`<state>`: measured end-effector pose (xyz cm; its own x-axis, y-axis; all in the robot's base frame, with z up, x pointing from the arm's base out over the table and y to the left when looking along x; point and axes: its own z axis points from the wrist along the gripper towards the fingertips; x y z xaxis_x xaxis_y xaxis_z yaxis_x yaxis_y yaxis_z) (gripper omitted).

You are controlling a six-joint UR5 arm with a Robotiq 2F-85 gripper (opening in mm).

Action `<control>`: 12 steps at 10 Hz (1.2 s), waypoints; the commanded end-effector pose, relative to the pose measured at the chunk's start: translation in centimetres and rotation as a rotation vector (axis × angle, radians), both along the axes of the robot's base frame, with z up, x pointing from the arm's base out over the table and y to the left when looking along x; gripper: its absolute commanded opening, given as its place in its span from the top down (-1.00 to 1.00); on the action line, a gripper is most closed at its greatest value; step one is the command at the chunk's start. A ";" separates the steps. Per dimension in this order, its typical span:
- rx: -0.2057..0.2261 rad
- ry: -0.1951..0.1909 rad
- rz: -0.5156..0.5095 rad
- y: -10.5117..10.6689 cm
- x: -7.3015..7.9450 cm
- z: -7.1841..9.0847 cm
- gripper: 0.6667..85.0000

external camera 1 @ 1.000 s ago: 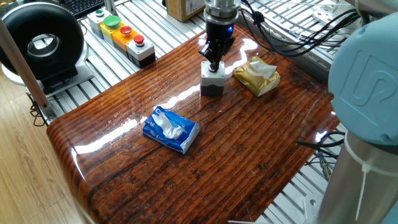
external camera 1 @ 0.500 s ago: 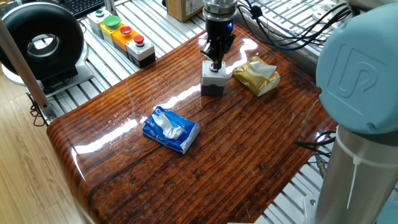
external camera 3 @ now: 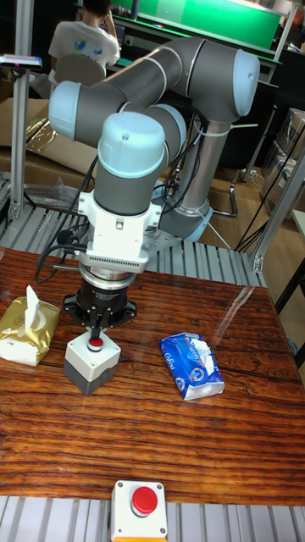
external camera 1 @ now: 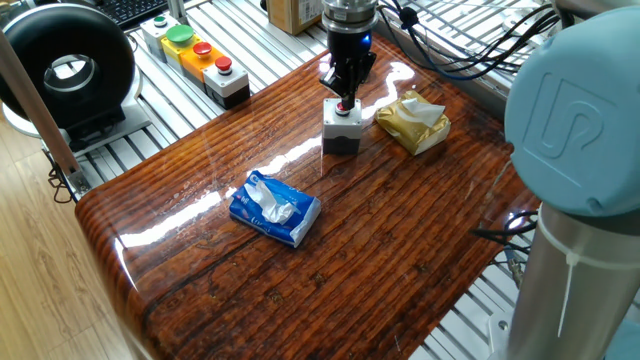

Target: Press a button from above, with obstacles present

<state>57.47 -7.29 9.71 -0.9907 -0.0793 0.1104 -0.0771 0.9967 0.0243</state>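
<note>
My end effector (external camera 3: 98, 329) hangs directly over the button box (external camera 3: 91, 362), with nothing between us from above. The gold foil packet (external camera 1: 413, 122) lies just beside the box on one side, apart from it as far as I can tell. The blue tissue pack (external camera 1: 274, 209) lies well apart on the other side, with bare desk (external camera 1: 400, 230) between and around.

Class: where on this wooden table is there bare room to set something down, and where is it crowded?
Bare: the wood between the tissue pack and the table's near edge. Crowded: the far end, where the gripper hangs over the button box beside the gold foil packet.
</note>
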 end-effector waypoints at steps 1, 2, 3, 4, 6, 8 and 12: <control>0.013 -0.001 -0.010 0.4 0.1 0.1 0.98; 0.013 0.006 -0.009 0.4 0.0 0.1 0.98; 0.013 0.007 -0.010 0.5 0.0 0.0 0.98; 0.012 0.013 -0.012 0.6 -0.2 -0.1 0.98; 0.009 0.021 -0.010 0.5 -0.3 -0.2 0.98; 0.005 0.022 -0.012 0.5 -0.1 -0.2 0.98; -0.005 0.033 -0.022 0.6 -0.1 0.1 0.98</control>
<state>57.24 -6.96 9.56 -0.9878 -0.0658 0.1409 -0.0642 0.9978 0.0159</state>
